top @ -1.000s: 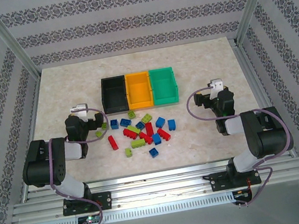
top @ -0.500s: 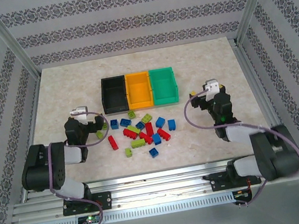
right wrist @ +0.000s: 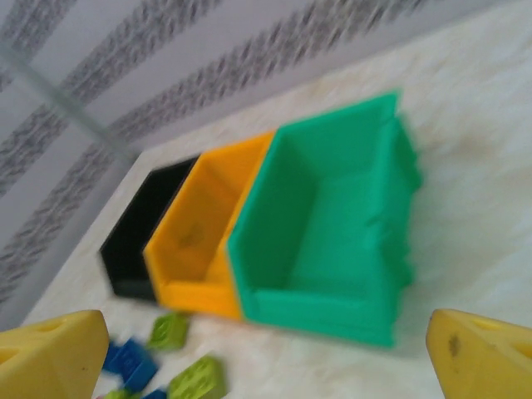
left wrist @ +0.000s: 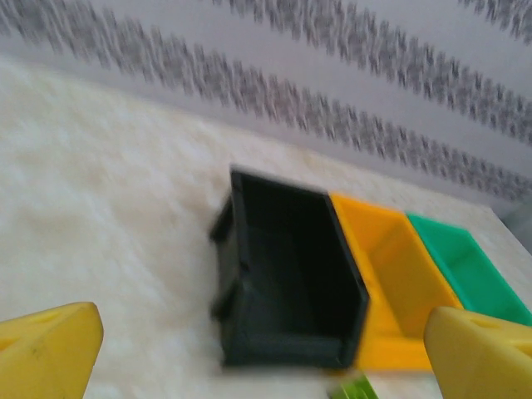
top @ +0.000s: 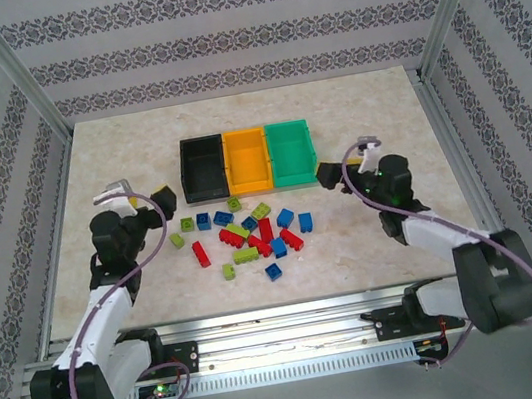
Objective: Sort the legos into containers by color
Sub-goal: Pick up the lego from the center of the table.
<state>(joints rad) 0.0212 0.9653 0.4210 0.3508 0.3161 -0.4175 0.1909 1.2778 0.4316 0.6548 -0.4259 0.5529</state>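
Observation:
Three containers stand in a row at the table's middle back: black (top: 204, 168), orange (top: 246, 158) and green (top: 291, 150), all looking empty. The legos lie loose in front of them, among them a red one (top: 201, 254), a blue one (top: 274, 271) and a yellow-green one (top: 246, 255). My left gripper (top: 157, 201) hovers open to the left of the black container (left wrist: 287, 274). My right gripper (top: 329, 172) hovers open just right of the green container (right wrist: 332, 241). Nothing sits between either pair of yellow fingertips (left wrist: 46, 349) (right wrist: 486, 353). Yellow-green legos (right wrist: 198, 381) show below the orange container (right wrist: 199, 233).
The marble table top (top: 117, 152) is bare along its left, right and back margins. Patterned walls and metal frame posts (top: 20, 82) enclose it. Both wrist views are motion-blurred.
Both arms have stretched forward and lifted. The left gripper drifted slightly left and up; the right gripper swung left toward the green container. Legos and containers have not moved.

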